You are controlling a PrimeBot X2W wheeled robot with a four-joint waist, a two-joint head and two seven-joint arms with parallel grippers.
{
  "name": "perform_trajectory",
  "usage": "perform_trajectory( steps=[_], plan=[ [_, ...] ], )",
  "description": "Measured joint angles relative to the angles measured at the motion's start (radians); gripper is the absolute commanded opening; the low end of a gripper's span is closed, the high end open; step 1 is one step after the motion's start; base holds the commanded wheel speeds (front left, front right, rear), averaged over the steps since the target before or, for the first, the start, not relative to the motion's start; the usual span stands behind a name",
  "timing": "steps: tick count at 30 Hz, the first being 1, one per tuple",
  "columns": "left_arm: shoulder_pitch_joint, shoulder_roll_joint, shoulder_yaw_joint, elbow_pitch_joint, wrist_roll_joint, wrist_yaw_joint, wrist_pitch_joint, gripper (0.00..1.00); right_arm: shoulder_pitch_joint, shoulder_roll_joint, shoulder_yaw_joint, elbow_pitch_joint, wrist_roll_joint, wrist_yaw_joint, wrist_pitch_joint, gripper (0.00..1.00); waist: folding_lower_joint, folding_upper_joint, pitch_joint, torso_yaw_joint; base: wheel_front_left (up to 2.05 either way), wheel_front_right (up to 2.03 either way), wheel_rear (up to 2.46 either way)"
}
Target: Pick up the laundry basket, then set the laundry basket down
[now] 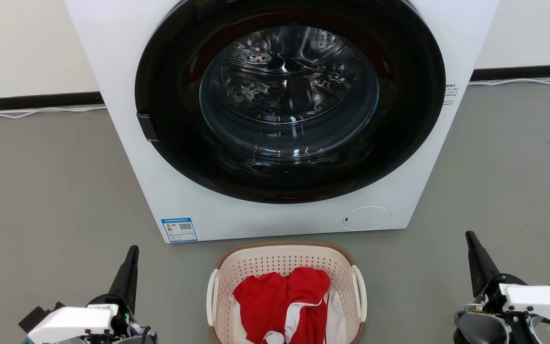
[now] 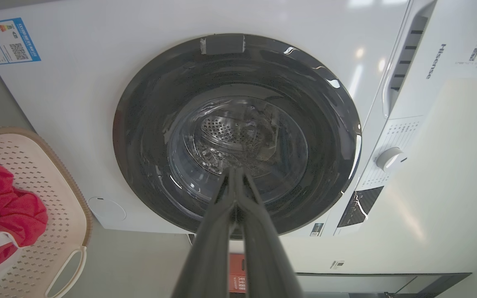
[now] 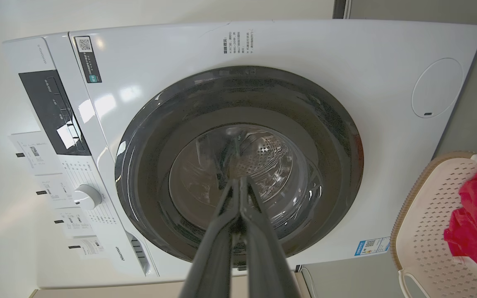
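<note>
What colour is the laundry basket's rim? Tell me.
Brown, with a woven look; the rim of the laundry basket shows best in the head view.

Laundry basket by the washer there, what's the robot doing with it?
Nothing is being handled yet. The laundry basket sits on the grey floor in front of the washing machine, with a red garment inside. The robot's left claw and right claw hang on either side of it, both closed and empty, touching neither handle. The pick-up has not begun.
</note>
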Motion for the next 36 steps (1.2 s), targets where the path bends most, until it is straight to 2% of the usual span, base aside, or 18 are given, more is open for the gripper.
perform_trajectory(
  steps=[36],
  plan=[
    [0.000, 0.000, 0.000, 0.000, 0.000, 0.000, 0.000, 0.00, 0.000, 0.000, 0.000, 0.000, 0.000, 0.000, 0.000, 0.00, 0.0000, 0.0000, 0.000, 0.000, 0.00, 0.00, 0.00]
  ],
)
